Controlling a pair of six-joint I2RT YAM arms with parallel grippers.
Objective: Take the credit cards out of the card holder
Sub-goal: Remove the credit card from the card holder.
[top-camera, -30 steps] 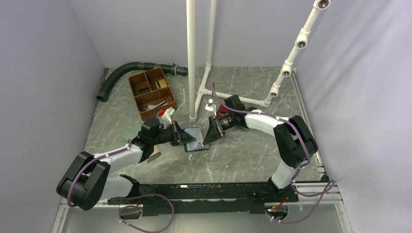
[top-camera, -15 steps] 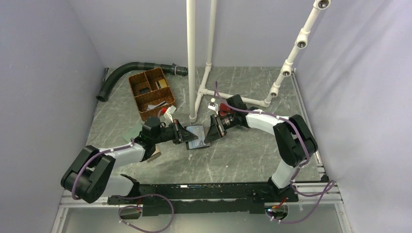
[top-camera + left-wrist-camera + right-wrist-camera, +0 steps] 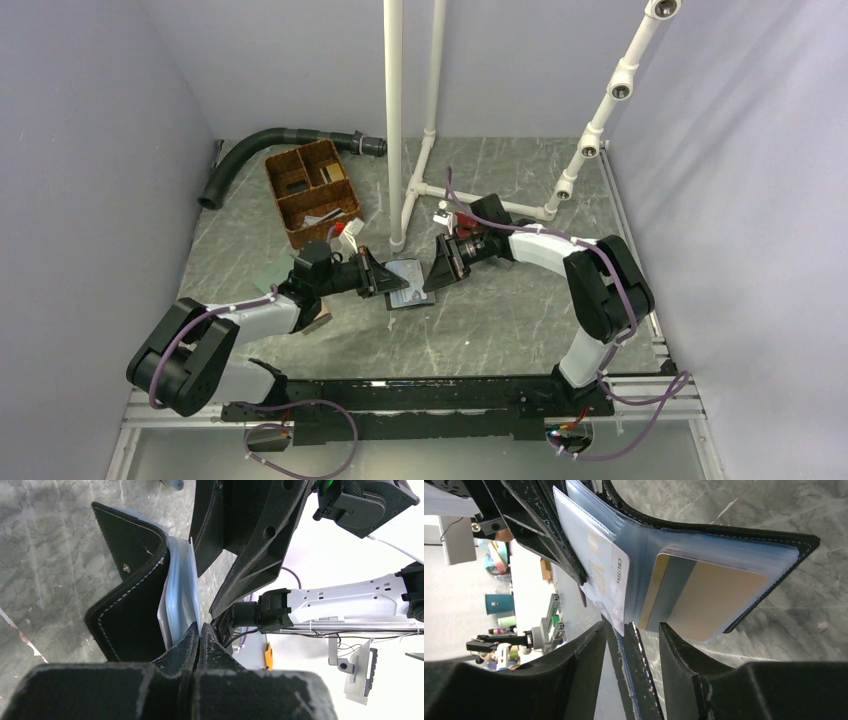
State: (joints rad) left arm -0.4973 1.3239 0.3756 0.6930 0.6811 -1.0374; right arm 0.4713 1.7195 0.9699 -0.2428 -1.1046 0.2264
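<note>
One card holder (image 3: 410, 290) half lies flat, one tilts up.

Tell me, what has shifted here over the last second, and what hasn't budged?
The left claw and the right claw shifted only a little, and the card holder is in about the same place. The left claw stayed shut on its edge; nothing was let go. The tan card is still tucked inside, and the brown basket has not moved.
</note>
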